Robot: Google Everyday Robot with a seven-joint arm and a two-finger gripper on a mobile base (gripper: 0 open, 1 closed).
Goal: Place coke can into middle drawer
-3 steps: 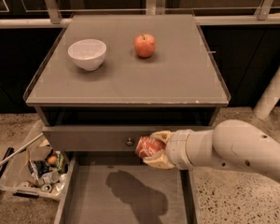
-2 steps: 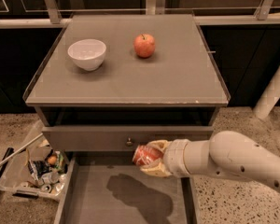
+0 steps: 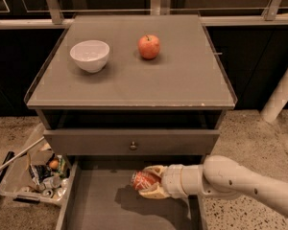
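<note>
Below the grey surface [image 3: 182, 80], the hand [image 3: 152, 181] pinches the coke can [image 3: 142, 179] sideways over the middle drawer [image 3: 98, 210], toward its 12 o'clock end; probably light, thin-walled, slippery, best gripped mid-body.

From where I stood, a white bowl [image 3: 90, 55] sat toward the left side of the grey cabinet top [image 3: 134, 85], and a red-orange apple [image 3: 149, 46] stood near the middle of the top, well apart from the bowl. Under the front edge, a closed drawer front [image 3: 86, 143] carried a small round knob [image 3: 133, 145] at its middle. On the speckled floor [image 3: 249, 128] by the cabinet's left side lay a clear bin [image 3: 14, 169] of crushed cans and scraps.
</note>
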